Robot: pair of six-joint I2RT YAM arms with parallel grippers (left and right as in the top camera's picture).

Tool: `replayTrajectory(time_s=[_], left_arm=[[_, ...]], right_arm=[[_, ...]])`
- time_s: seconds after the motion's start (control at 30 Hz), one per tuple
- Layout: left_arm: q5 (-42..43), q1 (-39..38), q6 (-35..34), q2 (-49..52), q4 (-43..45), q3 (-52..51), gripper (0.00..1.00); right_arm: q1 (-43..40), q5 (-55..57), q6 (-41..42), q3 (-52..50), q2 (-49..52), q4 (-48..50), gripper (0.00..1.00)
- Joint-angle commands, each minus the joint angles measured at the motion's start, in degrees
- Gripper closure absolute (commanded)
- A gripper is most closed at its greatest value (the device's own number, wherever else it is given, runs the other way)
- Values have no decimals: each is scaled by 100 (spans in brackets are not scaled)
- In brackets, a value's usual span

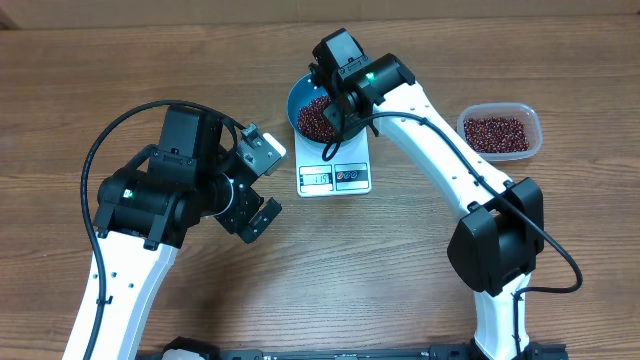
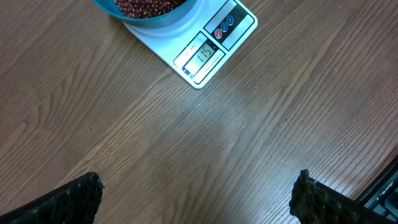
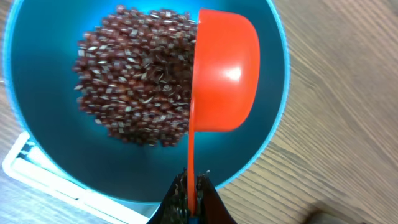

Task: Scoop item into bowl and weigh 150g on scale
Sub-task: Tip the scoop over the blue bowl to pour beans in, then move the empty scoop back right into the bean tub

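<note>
The right gripper (image 3: 193, 196) is clamped tight on the thin handle of the orange-red measuring scoop (image 3: 224, 74), the handle running straight up from between its fingers. The left gripper (image 1: 265, 185) stands wide apart and holds nothing. In its own wrist view only the two dark fingertips (image 2: 62, 202) show at the bottom corners, with bare wood between them.

The wooden table (image 1: 120, 60) carries everything. The left arm's gripper hovers over it to the left of the scale, well apart from the bowl. The right arm reaches across from the right side, and its wrist hangs directly over the bowl.

The white kitchen scale (image 1: 335, 178) lies near the table's middle, display panel toward the robot. Its digits are lit and read 115. The bright-blue bowl (image 1: 300, 95) sits on the scale's far half, covering most of the platform.

A clear plastic container (image 1: 537, 130) rests to the right, apart from the scale — it holds a layer of the same beans.

The scoop's cup is tipped on its side above the bowl, its edge clear of the heap. No beans can be seen in the cup.

The red-brown beans (image 3: 130, 87) lie in a loose mound on the bowl's bottom, blue wall showing all around them.
</note>
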Motion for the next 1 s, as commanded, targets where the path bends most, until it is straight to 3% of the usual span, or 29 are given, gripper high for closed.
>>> replayTrajectory(time_s=[0.0, 0.1, 0.23, 0.53, 0.97], left_arm=[[111, 24, -59, 37, 17, -9, 0], [111, 24, -59, 37, 17, -9, 0], [111, 24, -59, 35, 17, -9, 0], [111, 24, -59, 37, 17, -9, 0], [111, 24, -59, 35, 17, -9, 0]], right_arm=[[-35, 225, 50, 190, -400, 42, 96], [-35, 186, 179, 190, -490, 44, 96], [-35, 164, 938, 190, -684, 22, 96], [-37, -616, 1047, 190, -1054, -295, 96], [-356, -470, 1392, 190, -2120, -1331, 96]])
